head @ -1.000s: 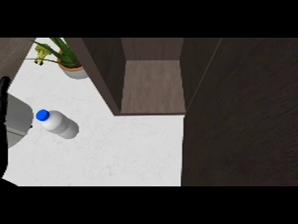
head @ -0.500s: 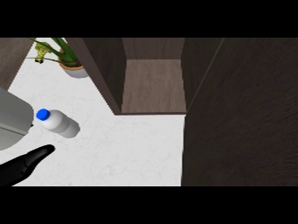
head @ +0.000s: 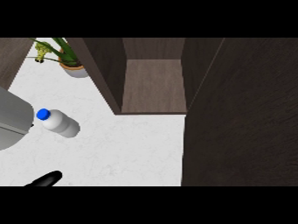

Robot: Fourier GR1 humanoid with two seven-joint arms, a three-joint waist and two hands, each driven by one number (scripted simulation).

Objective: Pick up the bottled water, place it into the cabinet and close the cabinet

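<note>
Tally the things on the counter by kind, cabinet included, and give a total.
Water bottle: 1
Potted plant: 1
Cabinet, door open: 1
Grey appliance: 1
Total: 4

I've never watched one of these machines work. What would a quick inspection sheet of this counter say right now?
Surface: white counter, pale and speckled.
Job's things: bottled water standing upright, blue cap on top; cabinet open, its shelf bare, its dark door swung out at right.
Clutter: potted plant at the far left corner; grey appliance at left beside the bottle.
Hands: a black fingertip of the left hand shows at the lower edge; right hand not seen.
Cables: nothing seen.
Surroundings: wooden panel at upper left.
</note>
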